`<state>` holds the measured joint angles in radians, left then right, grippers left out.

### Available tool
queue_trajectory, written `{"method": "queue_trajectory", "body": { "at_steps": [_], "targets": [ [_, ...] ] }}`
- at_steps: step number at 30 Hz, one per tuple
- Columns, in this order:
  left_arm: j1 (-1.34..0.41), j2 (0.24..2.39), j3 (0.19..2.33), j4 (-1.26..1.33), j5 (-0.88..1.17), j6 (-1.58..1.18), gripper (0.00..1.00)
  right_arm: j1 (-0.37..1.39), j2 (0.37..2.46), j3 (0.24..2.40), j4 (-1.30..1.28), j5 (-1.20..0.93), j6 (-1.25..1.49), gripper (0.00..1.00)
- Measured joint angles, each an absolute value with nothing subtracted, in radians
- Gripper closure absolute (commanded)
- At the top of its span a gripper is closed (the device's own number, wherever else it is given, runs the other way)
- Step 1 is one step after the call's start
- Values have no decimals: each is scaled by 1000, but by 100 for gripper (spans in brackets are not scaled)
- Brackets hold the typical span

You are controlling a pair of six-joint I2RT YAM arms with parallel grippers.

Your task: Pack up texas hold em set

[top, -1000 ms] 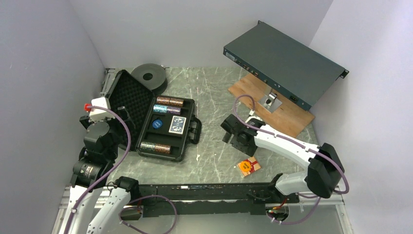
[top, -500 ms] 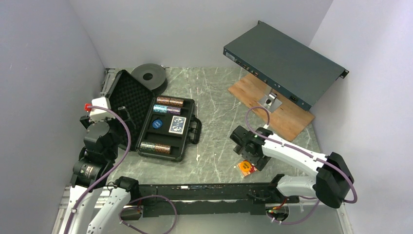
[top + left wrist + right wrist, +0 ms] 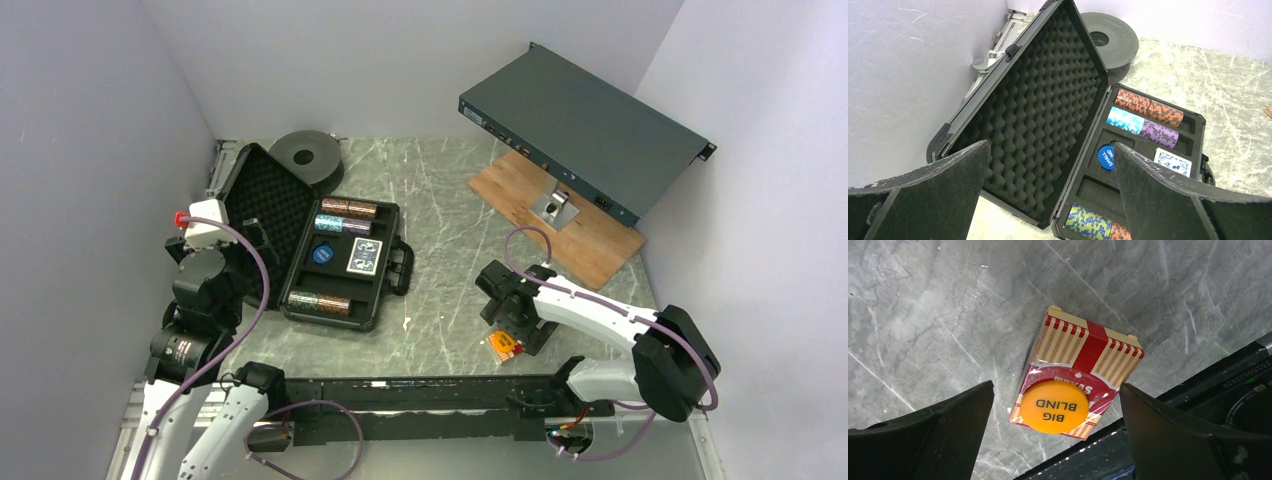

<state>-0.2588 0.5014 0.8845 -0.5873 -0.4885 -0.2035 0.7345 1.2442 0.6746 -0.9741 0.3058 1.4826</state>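
Observation:
The black briefcase (image 3: 362,312) lies open at the left, its foam lid (image 3: 1043,115) raised. Chip stacks (image 3: 347,208) fill its far slots and another stack (image 3: 320,301) its near slot. A blue disc (image 3: 321,254) and a blue card deck (image 3: 364,257) lie in the middle. A red and gold card deck (image 3: 1088,355) lies on the table near the front rail, with an orange "BIG BLIND" disc (image 3: 1057,406) on top. My right gripper (image 3: 1055,435) is open just above it, jaws on either side. My left gripper (image 3: 1050,190) is open and empty beside the case.
A black round spool (image 3: 307,153) sits behind the case. A large dark-grey metal box (image 3: 580,125) rests on a wooden board (image 3: 590,235) at the back right. The black front rail (image 3: 420,395) runs right beside the red deck.
My right arm has swung from mid-table toward the front rail and come down over the red deck. The left arm and the case have not moved.

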Motion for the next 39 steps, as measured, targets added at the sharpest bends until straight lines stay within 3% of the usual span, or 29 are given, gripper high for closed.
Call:
{"method": "queue_trajectory", "body": {
  "at_steps": [6, 12, 16, 25, 31, 39],
  "targets": [
    [-259, 502, 881, -587, -485, -203, 0, 730, 1253, 674, -966, 295, 1448, 1],
    [-259, 509, 881, -587, -483, -203, 0, 730, 1277, 679, -965, 284, 1393, 20],
    [-259, 511, 881, -587, -482, -202, 0, 729, 1325, 707, -971, 278, 1328, 27],
    [-259, 511, 881, -587, -482, -199, 0, 729, 1554, 912, -828, 275, 1030, 20],
    [-259, 517, 878, -585, -482, -198, 0, 743, 1700, 1077, -700, 242, 775, 8],
    [-258, 532, 871, -581, -483, -196, 0, 757, 1767, 1184, -627, 234, 586, 8]
  ]
}}
